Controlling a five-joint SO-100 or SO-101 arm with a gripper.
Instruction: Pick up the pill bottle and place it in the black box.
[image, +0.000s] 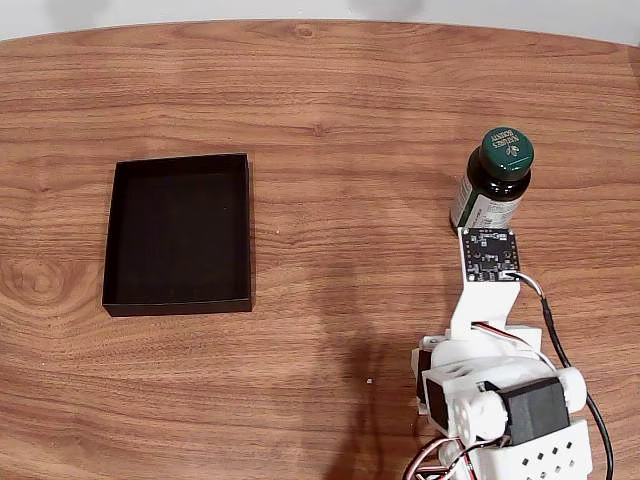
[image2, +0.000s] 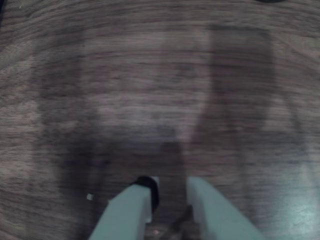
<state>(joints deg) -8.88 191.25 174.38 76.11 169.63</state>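
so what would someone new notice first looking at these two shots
Probably the black box, a dark rectangle lying empty on the left of the wooden table in the fixed view. Next, the pill bottle standing upright at the right, just beyond the white arm. In the blurry wrist view, the gripper enters from the bottom edge.

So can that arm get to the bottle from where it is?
Probably yes: the bottle stands upright just beyond the arm, with bare table around it and nothing between them.
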